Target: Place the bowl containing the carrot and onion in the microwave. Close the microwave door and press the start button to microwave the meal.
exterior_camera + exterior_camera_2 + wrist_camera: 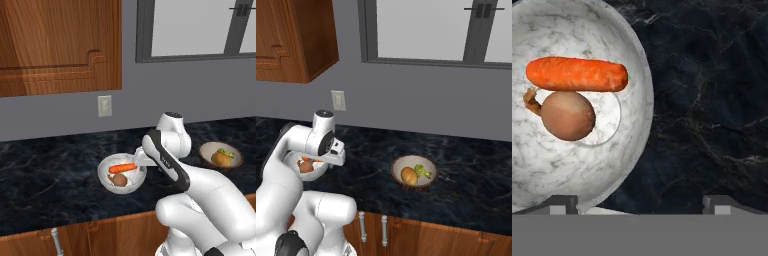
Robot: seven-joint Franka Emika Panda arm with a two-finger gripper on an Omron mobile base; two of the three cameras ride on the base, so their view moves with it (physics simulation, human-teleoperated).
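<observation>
The dark marbled worktop (50,170) carries the bowl (106,180); the smaller fruit bowl (220,155) sits at its 3 o'clock, well apart.

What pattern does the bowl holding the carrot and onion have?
White-grey marbling on the bowl, showing best in the hand view.

We can read no text, label, brand, number or sign in these pictures.
</observation>
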